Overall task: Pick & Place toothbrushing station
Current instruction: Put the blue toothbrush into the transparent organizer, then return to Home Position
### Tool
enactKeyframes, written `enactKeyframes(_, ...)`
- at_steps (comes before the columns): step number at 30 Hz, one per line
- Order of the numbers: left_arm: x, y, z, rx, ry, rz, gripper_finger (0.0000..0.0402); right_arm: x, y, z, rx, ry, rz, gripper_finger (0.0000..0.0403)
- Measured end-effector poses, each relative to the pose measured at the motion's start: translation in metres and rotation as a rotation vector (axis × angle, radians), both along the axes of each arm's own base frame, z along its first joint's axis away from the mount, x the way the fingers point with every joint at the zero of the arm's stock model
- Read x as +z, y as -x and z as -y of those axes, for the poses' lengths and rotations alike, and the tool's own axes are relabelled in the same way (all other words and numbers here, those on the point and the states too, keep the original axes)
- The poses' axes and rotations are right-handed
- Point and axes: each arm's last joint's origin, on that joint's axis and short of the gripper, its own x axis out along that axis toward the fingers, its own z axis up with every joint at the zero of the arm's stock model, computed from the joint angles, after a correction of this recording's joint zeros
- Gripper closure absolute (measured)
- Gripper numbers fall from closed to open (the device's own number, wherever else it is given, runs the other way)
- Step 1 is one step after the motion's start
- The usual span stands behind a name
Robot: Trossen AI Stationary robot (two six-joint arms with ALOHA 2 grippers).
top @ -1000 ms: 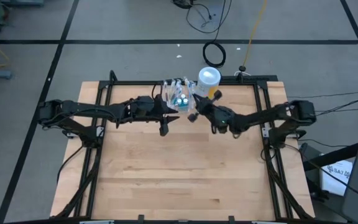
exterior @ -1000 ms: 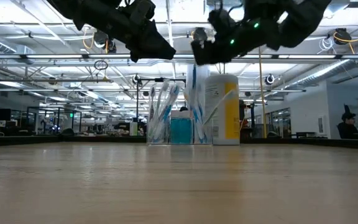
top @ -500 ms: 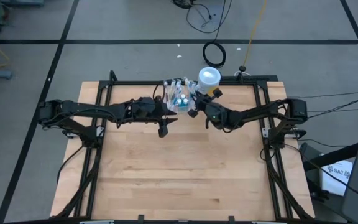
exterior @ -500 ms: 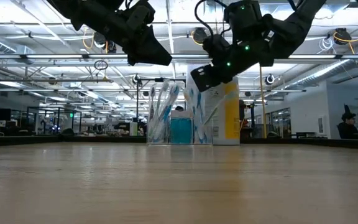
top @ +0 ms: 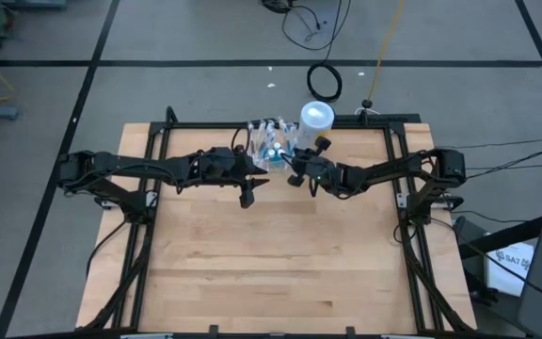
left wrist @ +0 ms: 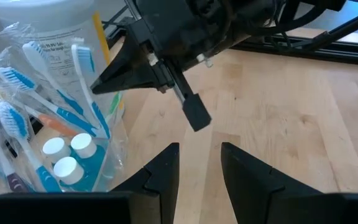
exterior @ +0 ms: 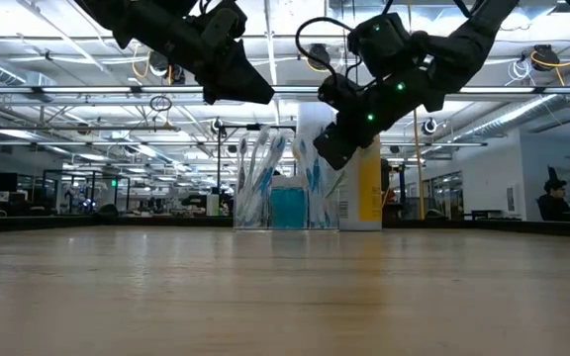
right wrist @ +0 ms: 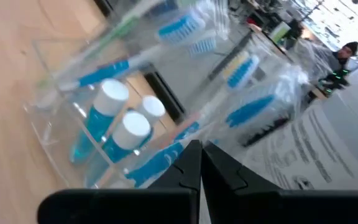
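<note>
A small clear plastic cup stands at the table's far edge. It holds several blue, white and green toothbrushes and teal toothpaste tubes with white caps. A yellow canister with a white lid stands right beside it. My right gripper is shut and tipped down, just near-right of the cup; its fingertips point at the brushes. My left gripper is open and empty, raised off the table near-left of the cup.
The black frame rail runs along the table's far edge behind the cup and canister. Bare wooden tabletop lies toward the near edge. My two grippers are close together in front of the cup. A person stands far off in the room.
My right gripper has come down from above the canister and tipped its fingers downward, ending lower and close in front of the cup's right side. The cup, brushes and canister have stayed in place.
</note>
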Motion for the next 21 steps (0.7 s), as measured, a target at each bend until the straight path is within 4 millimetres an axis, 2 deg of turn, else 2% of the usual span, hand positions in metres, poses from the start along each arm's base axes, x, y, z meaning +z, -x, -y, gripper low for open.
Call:
enactKeyframes(6, 0.000, 0.000, 0.000, 0.000, 0.000, -0.002, 0.0279, 0.002, -0.001, -0.001, 0.018, 0.005, 0.023, 0.0385)
enactKeyframes(10, -0.003, 0.001, 0.000, -0.012, -0.035, -0.040, 0.0279, -0.001, 0.000, -0.001, 0.008, -0.020, 0.016, 0.0351)
enactKeyframes(14, -0.007, 0.004, -0.003, 0.086, -0.061, -0.091, 0.0279, -0.002, 0.003, -0.002, 0.001, -0.035, -0.022, 0.0313)
enactKeyframes(17, -0.011, 0.009, -0.003, 0.147, -0.092, -0.159, 0.0279, 0.006, 0.007, -0.008, -0.021, -0.014, -0.040, 0.0288)
enactKeyframes(21, -0.008, 0.016, 0.003, 0.195, -0.119, -0.204, 0.0279, 0.024, 0.019, -0.027, 0.034, -0.023, -0.087, 0.0264)
